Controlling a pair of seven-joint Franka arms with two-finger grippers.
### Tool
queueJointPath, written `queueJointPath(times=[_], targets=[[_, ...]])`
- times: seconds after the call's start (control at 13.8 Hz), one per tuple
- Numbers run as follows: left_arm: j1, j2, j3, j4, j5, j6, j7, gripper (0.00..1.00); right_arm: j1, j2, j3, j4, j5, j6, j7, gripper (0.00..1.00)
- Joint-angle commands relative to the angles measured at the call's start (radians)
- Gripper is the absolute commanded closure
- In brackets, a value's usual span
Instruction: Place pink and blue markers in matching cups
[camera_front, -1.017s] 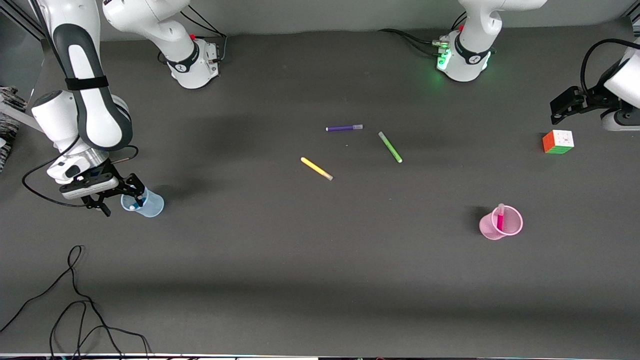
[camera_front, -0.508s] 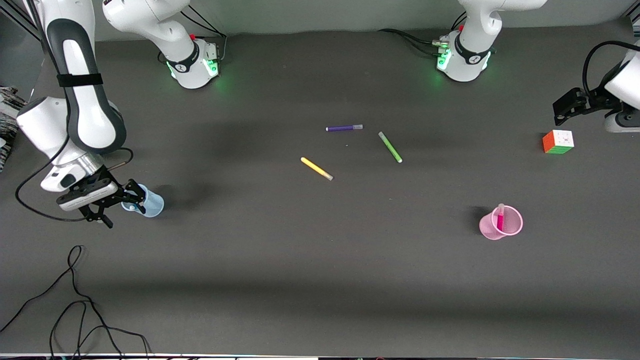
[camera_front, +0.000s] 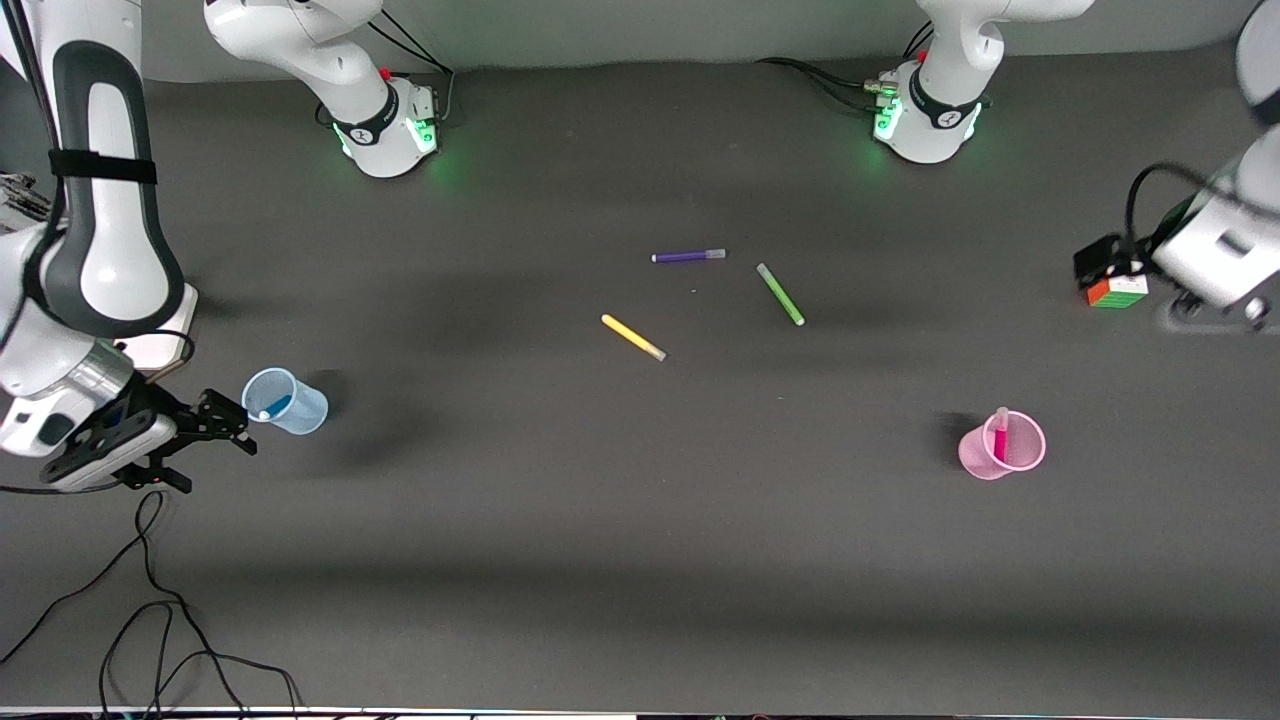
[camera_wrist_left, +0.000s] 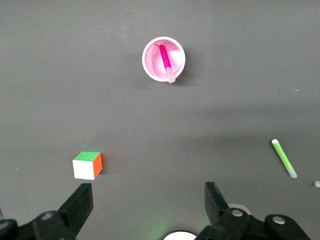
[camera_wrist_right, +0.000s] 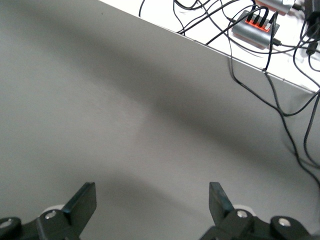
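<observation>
Just off the spread, empty fingers of the right gripper (camera_front: 222, 432), the blue marker (camera_front: 277, 408) sits in the blue cup (camera_front: 286, 401); the pink marker (camera_front: 1000, 436) stands in the pink cup (camera_front: 1001, 447), well apart from the left gripper (camera_wrist_left: 148, 207), fingers open, empty. Both placements look done.

Your left gripper (camera_wrist_left: 145, 210) spread wide over table; pink marker (camera_wrist_left: 166, 62) leaning in pink cup (camera_wrist_left: 152, 70), cube (camera_wrist_left: 87, 165) and green pen (camera_wrist_left: 284, 158) well apart.
</observation>
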Motion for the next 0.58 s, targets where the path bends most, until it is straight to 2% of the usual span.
queueJointPath(times=[0.0, 0.15, 0.22, 0.36, 0.51], targets=[[-0.007, 0.118, 0.003, 0.094, 0.001, -0.013, 0.005, 0.01, 0.014, 0.014, -0.002, 0.159, -0.100, -0.213, 0.280, 0.00], [-0.007, 0.260, 0.003, 0.180, 0.000, -0.016, -0.001, 0.01, 0.043, -0.027, 0.002, 0.232, -0.228, -0.384, 0.509, 0.00], [-0.003, 0.314, 0.003, 0.209, -0.009, -0.014, 0.002, 0.01, 0.090, -0.071, -0.002, 0.226, -0.311, -0.432, 0.621, 0.00], [0.003, 0.420, 0.006, 0.240, -0.045, -0.010, -0.004, 0.02, 0.148, -0.198, -0.001, 0.177, -0.477, -0.506, 0.827, 0.00], [0.007, 0.507, 0.008, 0.290, -0.061, 0.015, -0.007, 0.02, 0.219, -0.350, 0.001, 0.093, -0.598, -0.572, 1.001, 0.00]])
